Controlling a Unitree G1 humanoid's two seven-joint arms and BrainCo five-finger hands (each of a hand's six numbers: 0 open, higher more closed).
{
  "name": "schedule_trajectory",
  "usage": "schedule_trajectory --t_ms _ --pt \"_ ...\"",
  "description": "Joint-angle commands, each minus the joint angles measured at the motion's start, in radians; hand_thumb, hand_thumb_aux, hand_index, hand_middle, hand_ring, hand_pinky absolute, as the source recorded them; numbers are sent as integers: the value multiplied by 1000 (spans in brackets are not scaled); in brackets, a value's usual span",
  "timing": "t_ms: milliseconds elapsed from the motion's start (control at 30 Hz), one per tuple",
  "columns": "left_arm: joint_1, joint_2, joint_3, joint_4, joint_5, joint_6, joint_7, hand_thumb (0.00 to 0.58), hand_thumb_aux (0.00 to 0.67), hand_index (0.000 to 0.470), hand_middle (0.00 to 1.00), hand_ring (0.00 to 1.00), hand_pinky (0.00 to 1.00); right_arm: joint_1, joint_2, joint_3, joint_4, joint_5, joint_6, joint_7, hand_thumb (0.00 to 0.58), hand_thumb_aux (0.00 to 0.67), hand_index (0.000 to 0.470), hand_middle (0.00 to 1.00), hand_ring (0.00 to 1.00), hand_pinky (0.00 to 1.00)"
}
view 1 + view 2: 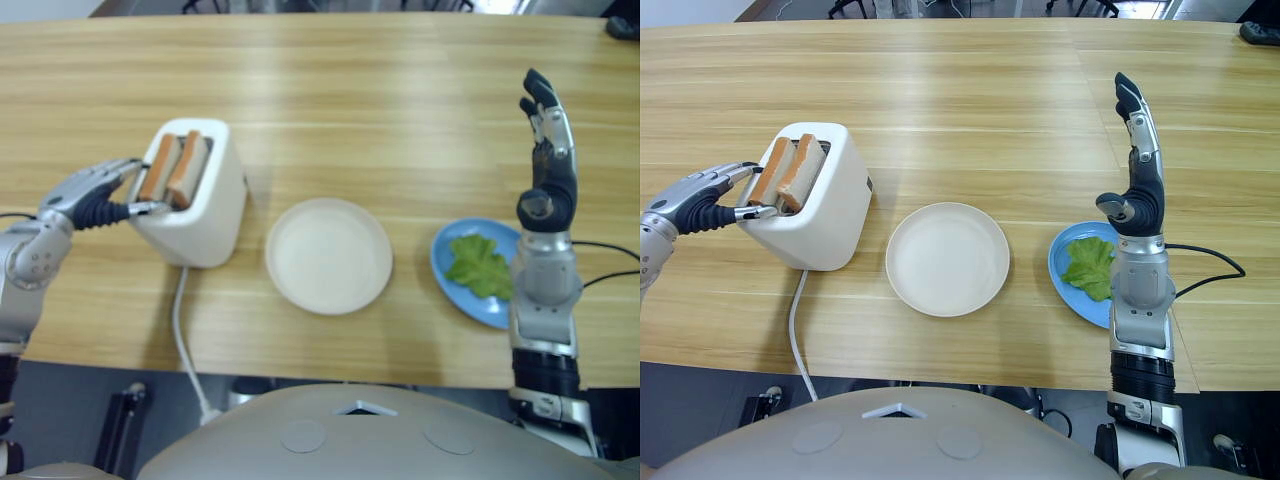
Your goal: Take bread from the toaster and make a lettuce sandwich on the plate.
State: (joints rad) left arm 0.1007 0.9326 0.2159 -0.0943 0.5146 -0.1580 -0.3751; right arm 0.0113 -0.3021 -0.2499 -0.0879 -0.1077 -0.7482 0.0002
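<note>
A white toaster (205,200) stands on the left of the wooden table, with two brown bread slices (173,168) poking out of its slots. My left hand (105,195) is at the toaster's left side, its fingertips spread beside the nearer slice's edge. A cream plate (328,254) lies bare in the middle. To its right a blue plate (452,270) holds a green lettuce leaf (478,264). My right hand (546,140) is raised upright over the blue plate's right side, fingers straight and holding nothing.
The toaster's white cable (184,345) runs off the table's front edge. A dark object (622,27) lies at the far right corner. The far half of the table (350,90) is bare wood.
</note>
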Motion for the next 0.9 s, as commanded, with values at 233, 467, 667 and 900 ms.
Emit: schedule_trajectory --t_ms 233,467,667,900 --pt "-61 -31 -105 54 5 -28 5 580 670 460 0 0 0 14 -1 -14 0 1 2 -4 0 0 0 0 0 0" --pt "-124 -94 -123 121 -32 -18 47 580 670 460 0 0 0 26 4 -19 0 -4 -3 -14 0 0 0 0 0 0" --pt "-169 -158 -101 159 -103 -5 61 580 670 460 0 0 0 26 10 -18 1 -12 -4 -16 0 0 0 0 0 0" --pt "-204 -216 -66 171 -183 -1 96 580 670 460 1000 1000 1000 29 15 -17 4 -15 -7 -16 0 0 0 0 0 0"
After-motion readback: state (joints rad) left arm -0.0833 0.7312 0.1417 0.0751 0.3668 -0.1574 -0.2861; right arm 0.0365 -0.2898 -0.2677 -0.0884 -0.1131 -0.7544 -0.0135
